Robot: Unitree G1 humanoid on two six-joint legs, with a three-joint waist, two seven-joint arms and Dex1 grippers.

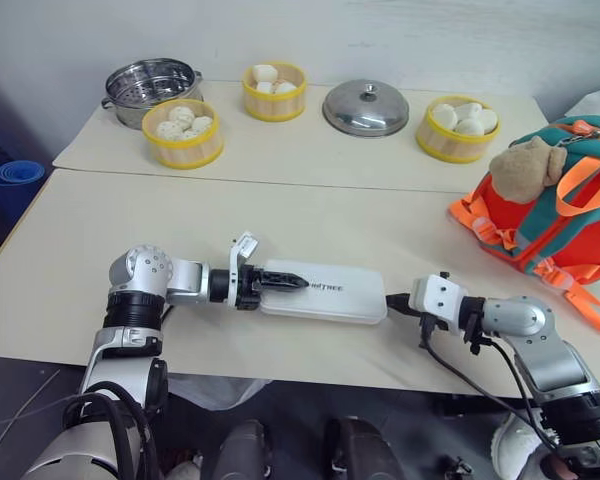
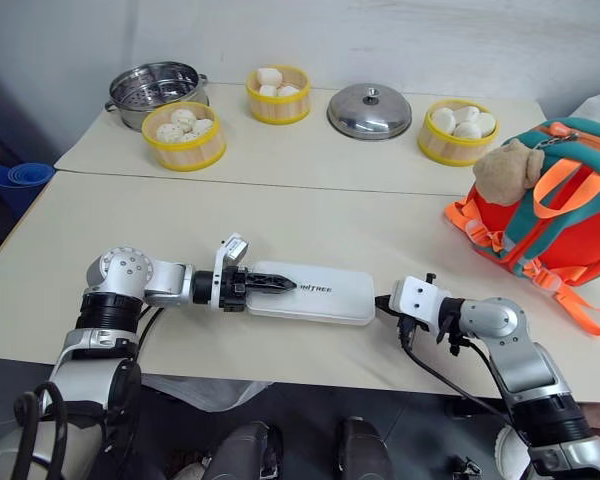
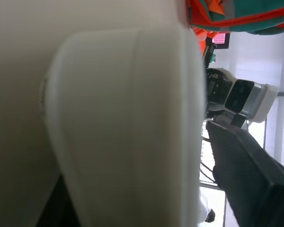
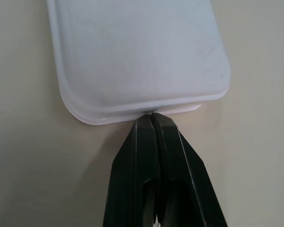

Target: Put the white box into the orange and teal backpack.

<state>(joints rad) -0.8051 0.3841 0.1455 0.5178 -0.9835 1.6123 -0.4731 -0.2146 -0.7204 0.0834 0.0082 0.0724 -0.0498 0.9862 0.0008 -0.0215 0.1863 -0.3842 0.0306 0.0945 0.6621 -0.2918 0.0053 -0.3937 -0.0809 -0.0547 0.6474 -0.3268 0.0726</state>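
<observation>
Two pale tables pushed together fill the scene under a plain white wall, with a steel pot [image 1: 152, 85], a steel lid [image 1: 366, 109] and three yellow baskets of buns [image 1: 183, 131] along the far side. On the near table the white box [image 1: 325, 292] lies flat, lengthwise between the two arms. The orange and teal backpack [image 1: 552, 205] sits well apart from it, at the far right edge of the table, with a tan plush bear on its top.

The step in hand looks like taking hold of the box at its left end. The left gripper [image 1: 283, 282] reaches across that end: one black finger lies over the top face, and in the left wrist view the box edge sits between the fingers. Whether the fingers have fully clamped cannot be told. To do this well, the grip should bite deep enough over the rounded corner that the slim case does not pivot or slip when lifted.

The right gripper [image 4: 153, 118] has its fingers pressed together, holding nothing, with their tips touching the box's right end. It seems to brace the box against sliding, and should keep that contact until the left grip is firm.
</observation>
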